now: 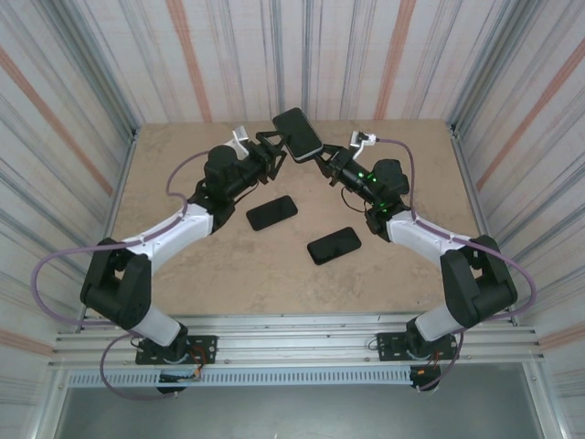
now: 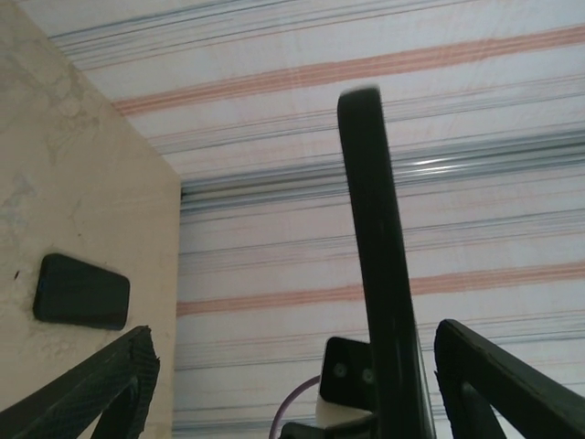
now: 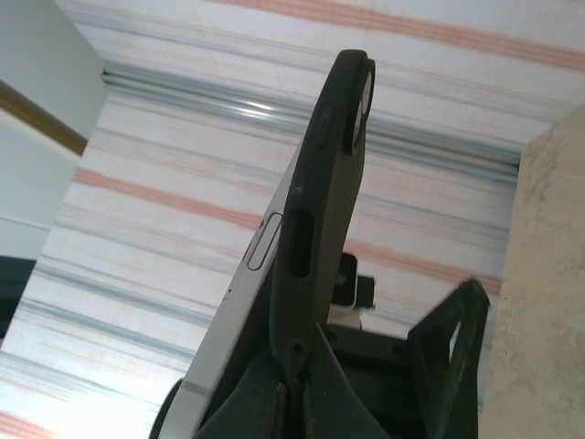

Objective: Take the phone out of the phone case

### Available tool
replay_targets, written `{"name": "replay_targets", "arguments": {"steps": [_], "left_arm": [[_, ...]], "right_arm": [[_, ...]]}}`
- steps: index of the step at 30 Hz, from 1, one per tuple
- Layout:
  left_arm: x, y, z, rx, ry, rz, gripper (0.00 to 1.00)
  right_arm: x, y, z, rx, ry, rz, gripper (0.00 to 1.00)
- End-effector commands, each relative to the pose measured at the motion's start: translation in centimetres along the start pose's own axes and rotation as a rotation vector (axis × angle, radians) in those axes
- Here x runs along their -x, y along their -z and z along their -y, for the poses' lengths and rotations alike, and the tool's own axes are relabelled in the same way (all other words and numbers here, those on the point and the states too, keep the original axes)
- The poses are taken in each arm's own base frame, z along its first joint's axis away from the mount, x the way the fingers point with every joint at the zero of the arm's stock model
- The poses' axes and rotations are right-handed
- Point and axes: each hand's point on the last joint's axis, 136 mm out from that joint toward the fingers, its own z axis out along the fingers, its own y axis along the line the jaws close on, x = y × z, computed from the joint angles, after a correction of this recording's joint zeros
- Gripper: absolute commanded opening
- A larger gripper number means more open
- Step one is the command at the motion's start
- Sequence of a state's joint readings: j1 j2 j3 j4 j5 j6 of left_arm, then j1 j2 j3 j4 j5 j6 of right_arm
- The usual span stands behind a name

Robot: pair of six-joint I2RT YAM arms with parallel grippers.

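A phone in a black phone case is held up in the air above the far middle of the table. My right gripper is shut on the lower edge of the phone case. The phone's silver side stands partly away from the case there. My left gripper is open, with its fingers spread wide on either side of the cased phone's thin edge. That edge stands nearer the right finger, with a gap showing between them.
Two other dark phones lie flat on the tan table, one at the middle and one nearer the right arm. A third one appears in the left wrist view. Striped walls close in the table.
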State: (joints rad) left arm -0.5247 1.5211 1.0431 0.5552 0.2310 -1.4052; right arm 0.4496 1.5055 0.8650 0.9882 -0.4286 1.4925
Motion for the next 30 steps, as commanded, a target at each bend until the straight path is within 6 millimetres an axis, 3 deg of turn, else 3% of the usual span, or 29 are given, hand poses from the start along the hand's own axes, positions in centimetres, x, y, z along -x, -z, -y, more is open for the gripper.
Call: {"name": "replay_targets", "arguments": {"steps": [1, 6, 12, 23, 30], "left_arm": [[-1.7, 1.7, 3.0, -0.012, -0.033, 0.011, 0.84], [-3.9, 3.2, 2.8, 0.081, 0.031, 0.055, 0.84], [-5.5, 3.9, 4.6, 0.073, 0.058, 0.084, 0.81], [-6.3, 1.7, 7.2, -0.006, 0.1, 0.064, 0.65], [-6.5, 0.6, 6.6, 0.008, 0.105, 0.06, 0.61]], "right_arm": [[1.7, 0.1, -1.5, 0.056, 0.083, 0.101, 0.0], [2.3, 0.0, -0.5, 0.024, 0.088, 0.165, 0.0], [2.4, -0.3, 0.3, 0.006, 0.099, 0.191, 0.0], [1.6, -0.5, 0.8, -0.011, 0.167, 0.198, 0.0], [1.4, -0.4, 0.4, 0.003, 0.169, 0.199, 0.0]]}}
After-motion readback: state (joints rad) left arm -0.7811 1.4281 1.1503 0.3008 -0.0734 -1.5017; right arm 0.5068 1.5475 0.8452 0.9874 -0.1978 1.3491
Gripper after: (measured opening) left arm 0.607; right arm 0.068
